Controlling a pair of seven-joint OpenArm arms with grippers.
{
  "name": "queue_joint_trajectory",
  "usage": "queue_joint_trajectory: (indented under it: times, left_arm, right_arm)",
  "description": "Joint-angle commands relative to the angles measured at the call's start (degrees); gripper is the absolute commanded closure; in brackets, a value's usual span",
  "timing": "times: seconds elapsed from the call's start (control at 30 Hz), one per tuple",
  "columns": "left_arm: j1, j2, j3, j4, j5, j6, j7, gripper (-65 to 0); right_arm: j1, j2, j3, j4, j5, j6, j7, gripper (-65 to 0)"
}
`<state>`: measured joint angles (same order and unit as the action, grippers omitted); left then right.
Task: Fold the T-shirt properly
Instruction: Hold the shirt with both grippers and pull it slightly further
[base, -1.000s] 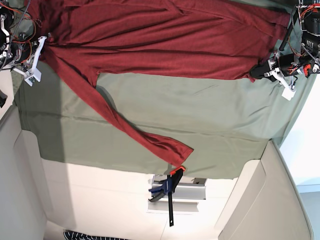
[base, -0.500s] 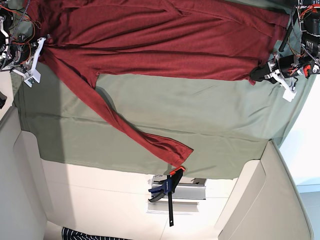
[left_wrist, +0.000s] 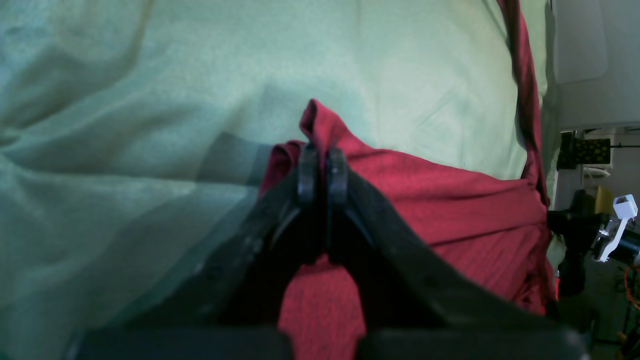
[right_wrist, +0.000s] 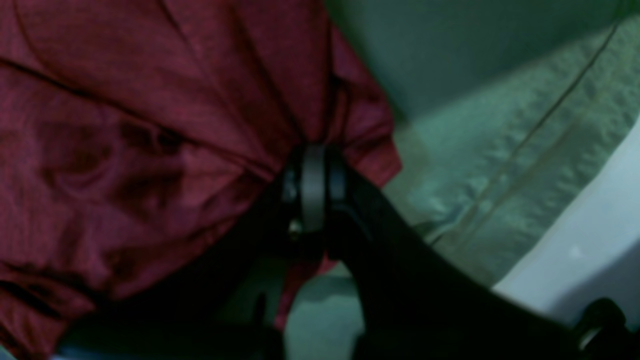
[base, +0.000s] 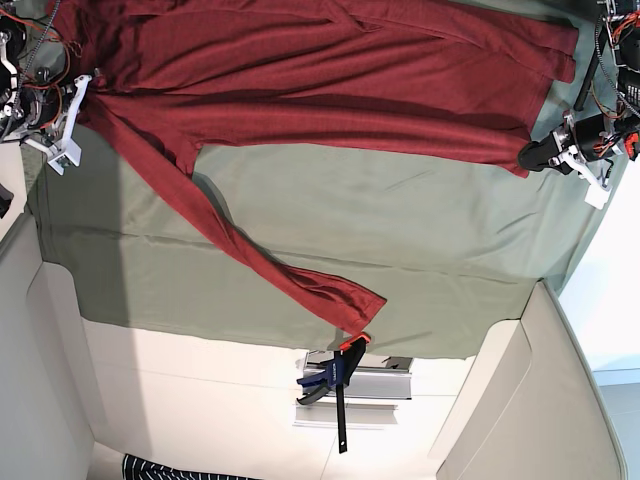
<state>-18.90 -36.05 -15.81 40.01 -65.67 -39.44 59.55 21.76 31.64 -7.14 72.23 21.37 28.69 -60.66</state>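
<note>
The T-shirt (base: 320, 70) lies stretched along the table edge near the arms, with one long sleeve (base: 260, 260) trailing diagonally toward the far edge. The left end effector (left_wrist: 322, 165) is pressed together on a small peak of hem at the scene's right. The right end effector (right_wrist: 312, 167) pinches bunched fabric at the left. Both holds look thin (only a fold of cloth between the tips), so a hard or uneven pull could free a corner and skew the fold. The sleeve's cuff lies just beside a clamp (base: 335, 375), where it could snag. The wrinkled green cloth (base: 400, 240) underneath might bunch along with it.
</note>
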Motion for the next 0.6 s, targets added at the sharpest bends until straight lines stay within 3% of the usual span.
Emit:
queue_joint_trajectory:
  times: [0.0, 0.1, 0.17, 0.2, 0.23, 0.47, 0.57]
  left_arm:
    - [-1.25, -1.42, -0.37, 0.87, -1.44, -0.56, -0.61, 0.0]
    - [-1.25, -1.42, -0.37, 0.87, -1.42, -0.56, -0.61, -15.0]
    - [-1.25, -1.42, -0.37, 0.87, -1.4, -0.56, -0.61, -18.8]
    - [-1.25, -1.42, -0.37, 0.87, -1.4, -0.56, -0.61, -18.8]
    - [-1.25, -1.42, -0.37, 0.87, -1.38, -0.56, -0.61, -18.8]
    - [-1.25, -1.62, -0.39, 0.87, -1.42, -0.56, -0.9, -18.8]
    - [-1.27, -2.38, -0.39, 0.87, -2.51, -0.56, -1.11, -18.8]
  right_arm:
    - [1.25, 1.2, 0.52, 0.57, -0.57, 0.02, 0.22, 0.0]
    - [1.22, 1.2, 0.52, 0.5, -0.55, -0.17, -1.75, 0.0]
    - [1.22, 1.18, 0.52, 0.48, -0.57, -0.17, -1.57, -18.5]
    - [1.22, 1.18, 0.52, 0.46, -0.57, -0.17, -1.05, -24.6]
    - [1.25, 1.2, 0.52, 0.46, -0.63, -0.17, -0.5, -26.4]
    - [1.27, 1.22, 0.52, 0.46, -1.03, -0.24, 0.24, -26.3]
    - [1.57, 1.29, 0.52, 0.48, -4.44, -1.68, 0.48, -26.3]
